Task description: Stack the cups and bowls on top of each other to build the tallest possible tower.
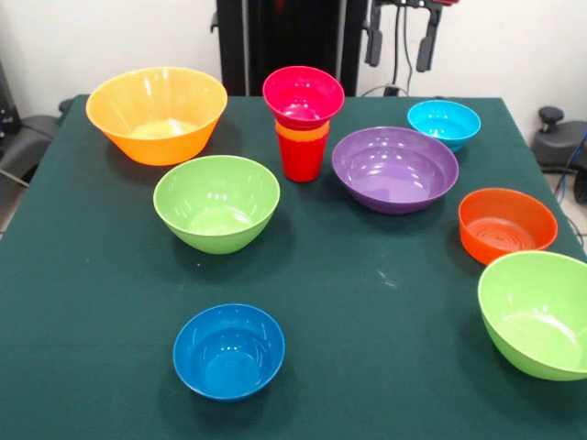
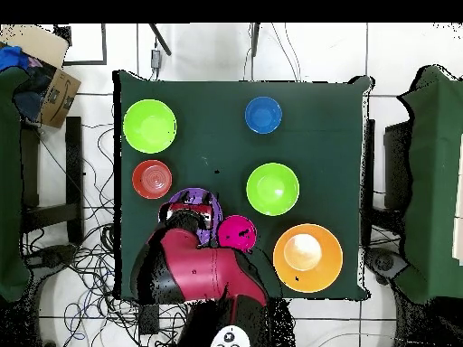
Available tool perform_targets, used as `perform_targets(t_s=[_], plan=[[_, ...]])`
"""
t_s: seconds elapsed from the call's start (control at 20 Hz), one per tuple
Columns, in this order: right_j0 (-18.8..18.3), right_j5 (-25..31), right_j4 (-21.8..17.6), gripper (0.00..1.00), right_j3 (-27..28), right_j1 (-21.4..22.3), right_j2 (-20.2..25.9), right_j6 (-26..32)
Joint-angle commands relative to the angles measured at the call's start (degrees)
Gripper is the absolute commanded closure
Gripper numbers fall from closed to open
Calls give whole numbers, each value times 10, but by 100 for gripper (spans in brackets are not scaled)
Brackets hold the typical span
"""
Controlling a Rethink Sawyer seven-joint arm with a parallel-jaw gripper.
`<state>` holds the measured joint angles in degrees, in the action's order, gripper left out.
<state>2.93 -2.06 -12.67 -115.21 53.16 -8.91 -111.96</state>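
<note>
Beside the hand (image 2: pixel 192 204), apart, the tower (image 2: pixel 237 232), pink-topped.

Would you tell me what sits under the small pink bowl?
The small glossy pink plastic bowl rests on an orange cup nested in a red plastic cup; the cups' insides are covered.

Lower-right lime green bowl (image 1: pixel 537 314) cut off by the front view's right edge. Gripper (image 1: pixel 400 35) cropped at the top edge; fingers visibly open. From overhead, purple bowl (image 2: pixel 206 204) mostly hidden beneath the red arm (image 2: pixel 194 267). Light blue bowl (image 1: pixel 444 123) nowhere visible overhead, presumably also under the arm.
</note>
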Motion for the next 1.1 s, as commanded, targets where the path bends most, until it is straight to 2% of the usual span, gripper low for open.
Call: perform_targets(t_s=[0.05, 0.15, 0.4, 0.7, 1.1], plan=[[19, -59, -30, 0, 4, -66, 33, -58], [31, -86, -20, 0, 5, -83, 23, -66], [30, -124, -11, 0, -1, -100, 36, -78], [47, -188, 7, 0, 2, -135, 33, -93], [65, -244, 34, 0, 5, -168, 20, -99]])
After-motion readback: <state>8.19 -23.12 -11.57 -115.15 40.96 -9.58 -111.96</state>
